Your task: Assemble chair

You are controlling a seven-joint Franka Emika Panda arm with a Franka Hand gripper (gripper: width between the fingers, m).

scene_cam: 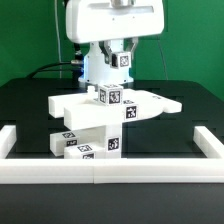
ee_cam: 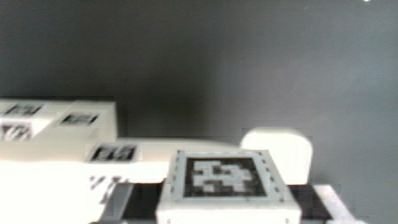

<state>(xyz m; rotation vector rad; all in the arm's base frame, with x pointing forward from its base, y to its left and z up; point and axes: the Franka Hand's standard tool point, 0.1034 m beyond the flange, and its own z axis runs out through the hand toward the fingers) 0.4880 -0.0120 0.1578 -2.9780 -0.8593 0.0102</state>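
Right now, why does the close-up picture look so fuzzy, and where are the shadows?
In the wrist view everything is soft and out of focus: the tagged white block right under the camera has blurry tag edges. The exterior view is sharper; the stacked chair parts look brightly lit, almost washed out, against the black table, with only faint shadows beneath them.

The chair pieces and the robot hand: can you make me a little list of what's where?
chair pieces: white tagged blocks joined in a stack on the black table
small tagged block: white piece between the fingers
gripper: above the stack, shut on the small tagged block
border rail: white, along the table's edges
table around the stack: black and bare in the wrist view
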